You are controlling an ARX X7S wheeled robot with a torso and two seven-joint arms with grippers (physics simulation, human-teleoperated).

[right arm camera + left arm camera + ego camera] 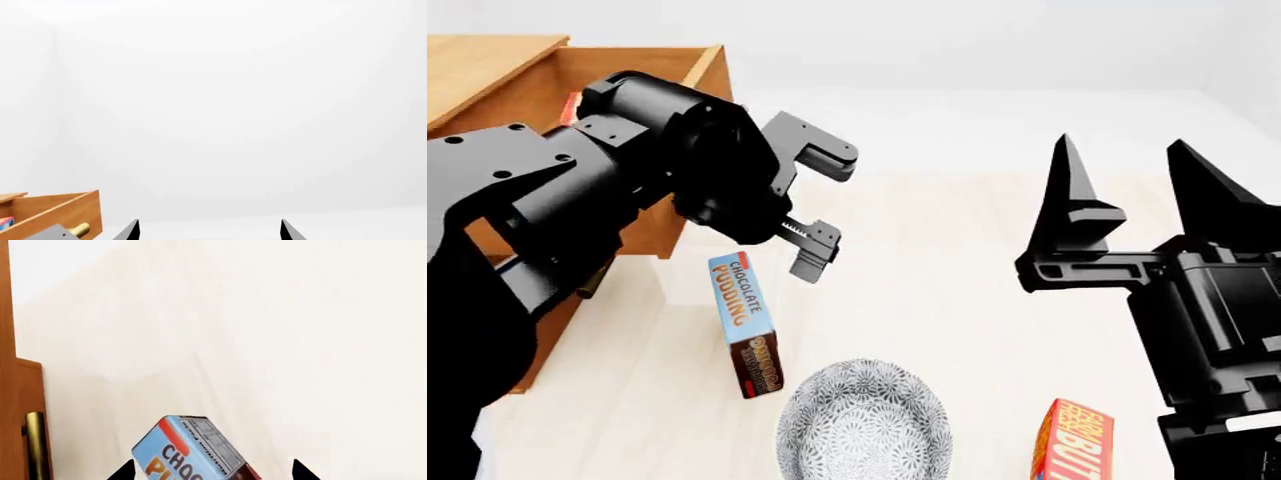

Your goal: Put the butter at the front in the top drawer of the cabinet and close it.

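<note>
Left arm reaches in from the head view's left edge, forearm bulky and dark, wrist bent so the left hand (809, 204) hangs above the worktop (961, 260) just off the corner of the open top drawer (701, 75); its fingers (827, 152) are spread, nothing between them; one finger sits higher, the other lower and nearer the pudding box (745, 322). That blue-and-brown box lies flat on the worktop below the left hand, not touching it; the left wrist view shows its end (190, 450) between the two fingertips, with a gap on each side.

Right arm comes up from the lower right of the head view, right hand (1141, 180) pointing upward, two black pointed fingers (1070, 195) standing well apart, empty; the right wrist view shows only the fingertips against a white wall, plus the drawer corner (67, 210) low to one side.

Cabinet (481, 65) sits at upper left of the head view, mostly hidden behind the left arm; top drawer is pulled out, a brass handle (37, 445) shows beside the arm; a small red scrap shows inside the drawer (569, 105); cannot tell what it is.

The butter (1076, 440) stands on the worktop at the bottom right of the head view, near the right arm's base, well apart from the drawer; neither hand touches it. A patterned grey bowl (862, 425) sits between the pudding box and the butter.
</note>
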